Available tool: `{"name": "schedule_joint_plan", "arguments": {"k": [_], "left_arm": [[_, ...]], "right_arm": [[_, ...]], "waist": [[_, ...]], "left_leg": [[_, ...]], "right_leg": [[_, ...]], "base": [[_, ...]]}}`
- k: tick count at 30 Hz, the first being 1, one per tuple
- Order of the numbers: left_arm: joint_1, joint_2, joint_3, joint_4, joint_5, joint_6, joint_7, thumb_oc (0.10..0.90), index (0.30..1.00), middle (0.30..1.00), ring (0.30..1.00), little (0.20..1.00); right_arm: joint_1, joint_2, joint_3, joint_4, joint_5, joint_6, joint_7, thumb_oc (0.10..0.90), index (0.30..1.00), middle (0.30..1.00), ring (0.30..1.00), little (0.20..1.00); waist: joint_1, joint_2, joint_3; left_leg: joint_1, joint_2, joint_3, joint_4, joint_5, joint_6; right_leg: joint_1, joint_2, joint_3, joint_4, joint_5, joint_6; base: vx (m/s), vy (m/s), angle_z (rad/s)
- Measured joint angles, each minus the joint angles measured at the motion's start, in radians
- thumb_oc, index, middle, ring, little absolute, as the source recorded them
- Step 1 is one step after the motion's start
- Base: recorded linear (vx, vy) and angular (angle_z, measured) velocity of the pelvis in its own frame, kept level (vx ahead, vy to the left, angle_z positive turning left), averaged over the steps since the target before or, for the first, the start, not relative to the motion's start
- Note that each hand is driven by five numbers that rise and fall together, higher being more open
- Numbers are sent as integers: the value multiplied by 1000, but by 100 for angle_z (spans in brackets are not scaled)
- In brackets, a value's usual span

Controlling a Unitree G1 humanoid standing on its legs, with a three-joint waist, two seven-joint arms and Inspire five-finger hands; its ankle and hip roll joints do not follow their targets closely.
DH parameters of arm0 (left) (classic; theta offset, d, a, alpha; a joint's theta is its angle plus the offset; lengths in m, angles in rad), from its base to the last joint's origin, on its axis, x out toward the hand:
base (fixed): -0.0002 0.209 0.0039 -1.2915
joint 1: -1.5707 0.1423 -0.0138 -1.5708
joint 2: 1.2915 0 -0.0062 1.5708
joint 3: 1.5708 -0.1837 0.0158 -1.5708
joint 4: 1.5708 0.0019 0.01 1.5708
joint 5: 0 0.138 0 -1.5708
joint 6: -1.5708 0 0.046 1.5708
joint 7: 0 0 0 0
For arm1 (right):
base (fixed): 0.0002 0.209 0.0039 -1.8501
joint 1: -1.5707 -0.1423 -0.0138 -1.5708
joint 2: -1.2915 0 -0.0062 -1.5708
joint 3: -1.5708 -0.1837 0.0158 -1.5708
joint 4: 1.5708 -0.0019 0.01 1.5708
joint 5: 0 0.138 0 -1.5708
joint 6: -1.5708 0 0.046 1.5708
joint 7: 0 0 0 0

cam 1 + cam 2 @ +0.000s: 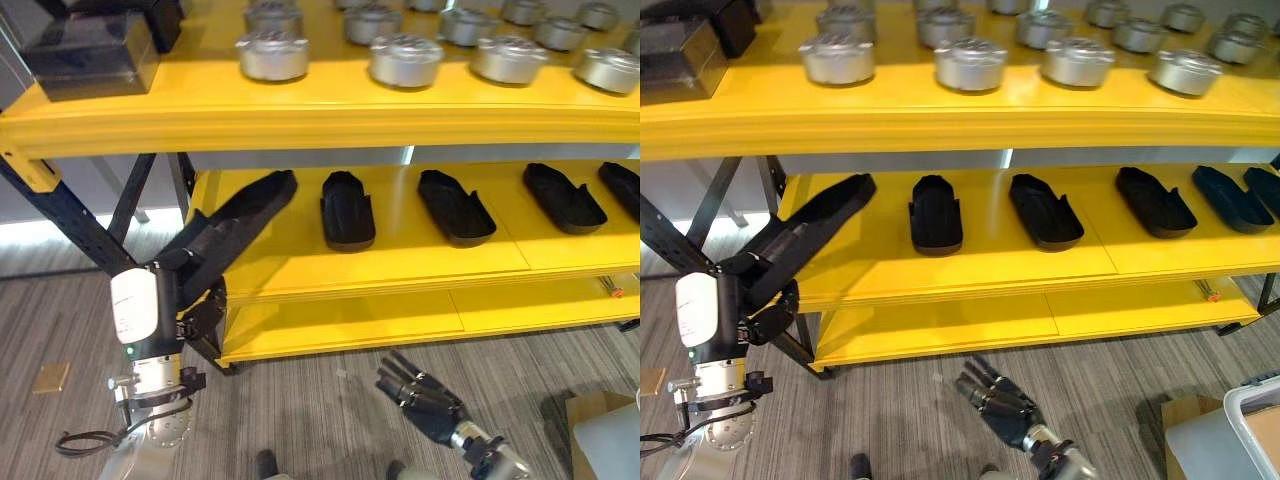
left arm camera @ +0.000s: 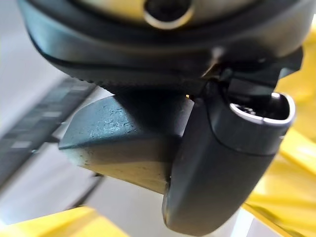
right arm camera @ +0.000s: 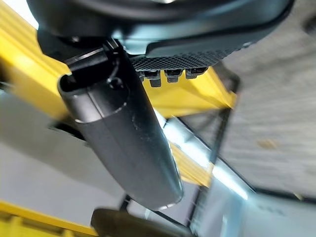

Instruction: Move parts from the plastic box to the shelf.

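- Left eye view: we are seeing the left hand (image 1: 205, 300) clamped round the near end of a long black part (image 1: 240, 225). The part's long axis is running up and away from the hand, and its far tip is lying over the left back area of the yellow shelf (image 1: 400, 262), on the middle tier.
- The left arm is the nearer one to that area. The right hand (image 1: 425, 397) is hanging low over the floor in front of the bottom tier, fingers straight and relaxed, holding nothing.
- Open room: bare yellow surface is lying between the held part and the first placed part (image 1: 347, 210); we are judging that gap wide enough for one more along the row, set parallel to the others.
- Right eye view: a corner of the plastic box (image 1: 1252, 410) is showing at the lower right, well apart from both hands.
- Edge to mind: the black frame strut (image 1: 70, 225) is running just beside the left arm.
- Left wrist view: the thumb (image 2: 222, 173) is pressing against the dark part, yellow showing past it.
- Right wrist view: the right thumb (image 3: 123, 143) is standing free, nothing against it.
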Motion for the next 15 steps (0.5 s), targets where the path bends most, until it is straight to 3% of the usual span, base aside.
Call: {"name": "schedule_joint_plan", "arguments": {"k": [1,5,11,15], "left_arm": [[1,0,-1,0,-36,13,-22,400,300,300,300,300],[-25,-7,-19,6,-38,19,-22,400,300,300,300,300],[-82,-18,-89,12,-72,82,-20,400,300,300,300,300],[-140,-18,-95,24,-74,146,-18,400,300,300,300,300]], "right_arm": [[-13,39,0,-2,2,-3,3,900,1000,1000,1000,1000],[-62,39,-15,-1,3,-6,3,900,1000,1000,1000,1000],[-51,11,-25,-3,2,-21,-32,900,1000,1000,1000,1000],[-35,10,-20,-6,1,2,-45,900,1000,1000,1000,1000]], "waist": [[17,-7,-1],[19,-10,-5],[-33,-17,-22],[-37,-22,-29]], "left_leg": [[33,-18,1,-2,-11,17],[47,-20,-1,-4,-15,15],[34,6,-10,-5,-12,-2],[30,7,0,-4,-3,-11]], "right_leg": [[46,-12,-18,-28,12,12],[92,-7,-19,-88,13,33],[100,24,-17,-127,39,25],[91,25,-12,-135,51,24]], "base": [[86,148,5],[76,81,3],[50,31,0],[9,-7,-9]]}}
